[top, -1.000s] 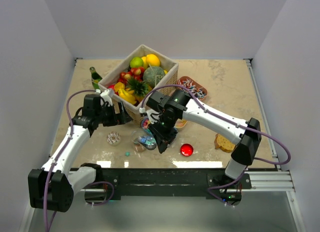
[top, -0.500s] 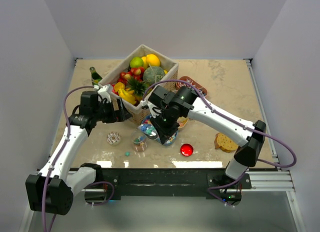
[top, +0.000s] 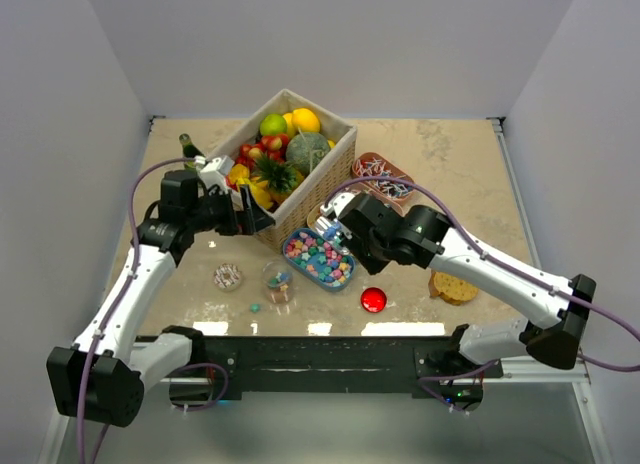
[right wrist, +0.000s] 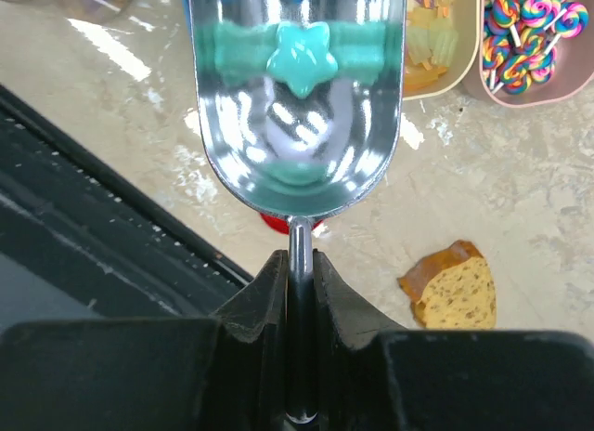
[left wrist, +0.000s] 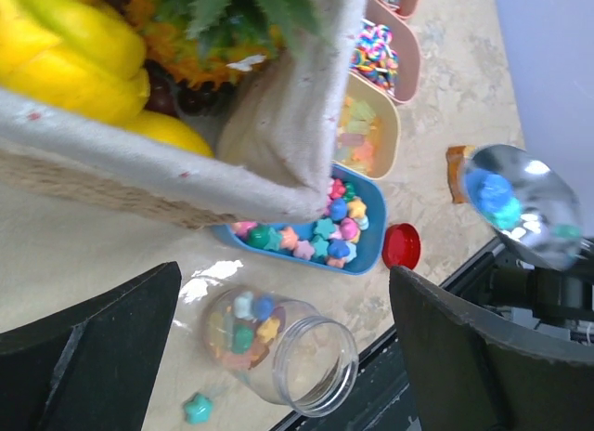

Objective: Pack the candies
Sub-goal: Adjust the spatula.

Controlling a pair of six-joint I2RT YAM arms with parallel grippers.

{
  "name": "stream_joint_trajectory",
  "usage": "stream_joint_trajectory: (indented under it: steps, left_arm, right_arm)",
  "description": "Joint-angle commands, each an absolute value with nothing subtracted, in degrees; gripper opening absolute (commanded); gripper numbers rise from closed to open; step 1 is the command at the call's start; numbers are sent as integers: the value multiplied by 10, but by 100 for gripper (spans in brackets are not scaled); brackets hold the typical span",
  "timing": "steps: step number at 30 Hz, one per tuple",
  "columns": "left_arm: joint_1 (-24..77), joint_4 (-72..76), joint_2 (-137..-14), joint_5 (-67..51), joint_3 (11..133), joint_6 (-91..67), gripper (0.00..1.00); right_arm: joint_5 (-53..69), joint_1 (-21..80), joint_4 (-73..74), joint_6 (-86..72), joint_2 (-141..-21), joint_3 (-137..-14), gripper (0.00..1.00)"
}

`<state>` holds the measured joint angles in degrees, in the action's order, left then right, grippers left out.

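Your right gripper [right wrist: 299,264] is clamped on the metal scoop [right wrist: 297,176] by its handle, and a teal star candy [right wrist: 301,59] lies in the bowl just ahead. Your left gripper [left wrist: 285,273] gapes wide, empty, near the glass jar [left wrist: 278,352].

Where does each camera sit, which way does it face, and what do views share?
Top external: above and behind the bases, looking down on the table; both arms show.
Left wrist: on the left arm, facing basket, blue tray, jar; its open fingers show.
Right wrist: on the right arm, looking along the scoop; fingers grip its handle.
Both wrist views share the scoop and lollipop tray.
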<state>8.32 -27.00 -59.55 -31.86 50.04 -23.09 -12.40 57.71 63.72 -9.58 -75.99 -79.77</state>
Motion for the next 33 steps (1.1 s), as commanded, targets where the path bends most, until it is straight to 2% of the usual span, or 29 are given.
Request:
stream_joint_trajectory:
  steps: [1,7,15,21,24,28,33]
  left_arm:
    - [128,-213,-605,-343,546,-244,100]
    - [189,-194,-640,-310,563,-259,100]
    - [207,-142,-670,-363,569,-269,100]
    - [228,-129,-693,-388,571,-260,95]
    - [229,-134,-703,-389,573,-253,86]
    - [230,-131,-708,-430,570,-234,65]
    - [229,-112,-707,-508,559,-211,49]
  right_arm:
    - [-172,578,560,-62,-763,-770,0]
    - [-157,578,534,-58,-748,-741,0]
    - [-75,579,516,-23,-711,-740,0]
    - [-20,579,516,-9,-694,-758,0]
    - [-3,578,517,-6,-680,-766,0]
    - [-3,578,514,-5,-663,-774,0]
    - [32,578,519,-4,-662,-791,0]
